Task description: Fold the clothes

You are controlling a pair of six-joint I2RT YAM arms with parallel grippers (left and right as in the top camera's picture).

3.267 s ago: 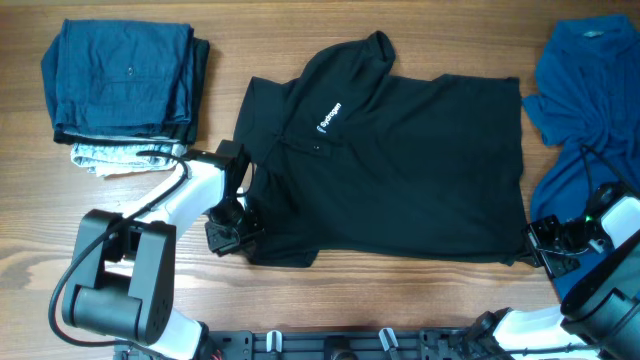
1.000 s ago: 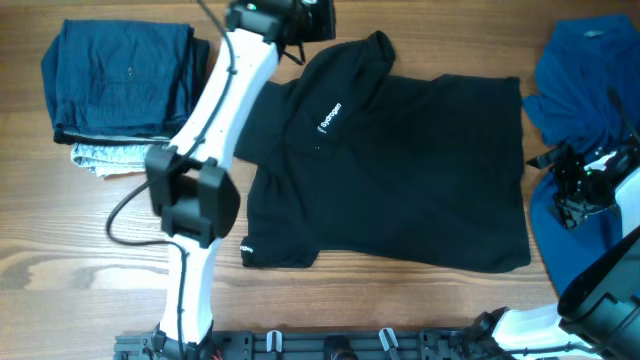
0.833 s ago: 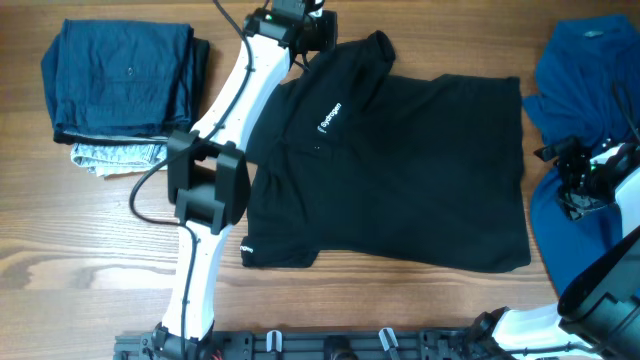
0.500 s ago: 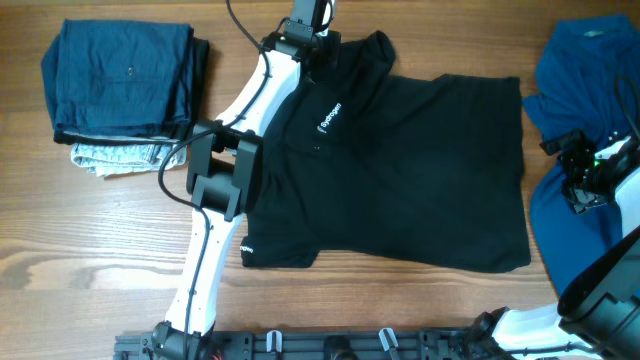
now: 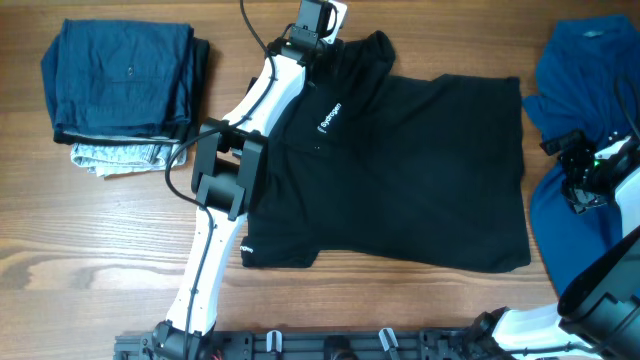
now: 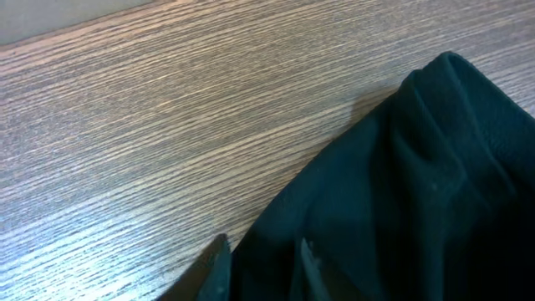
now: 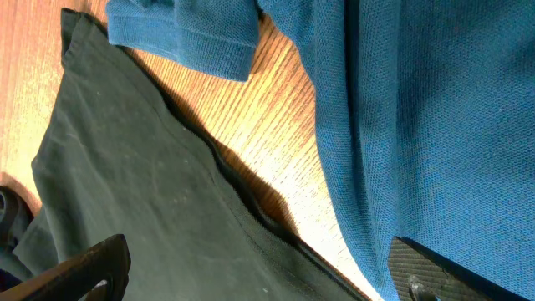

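The black polo shirt [image 5: 400,170] lies spread flat mid-table, its white lettering [image 5: 329,115] facing up. My left gripper [image 5: 308,45] reaches to the far edge at the sleeve. In the left wrist view its fingers [image 6: 219,261] stand close together astride the shirt's edge [image 6: 401,192]; a pinch does not show. My right gripper [image 5: 582,180] hovers wide open, with nothing held, over the gap between the black shirt's right hem [image 7: 134,184] and the bright blue shirt [image 7: 418,100]. That blue shirt [image 5: 590,70] lies crumpled at the far right.
A folded stack of dark blue garments [image 5: 120,75] sits at the back left, on top of a pale folded piece [image 5: 115,155]. Bare wood [image 6: 125,125] runs beyond the sleeve. A black rail [image 5: 330,345] lines the table's front edge.
My left arm has gone from the shirt's front left corner to the back, then edged right to the sleeve. The right gripper has drifted back from the shirt's front right corner, now open.
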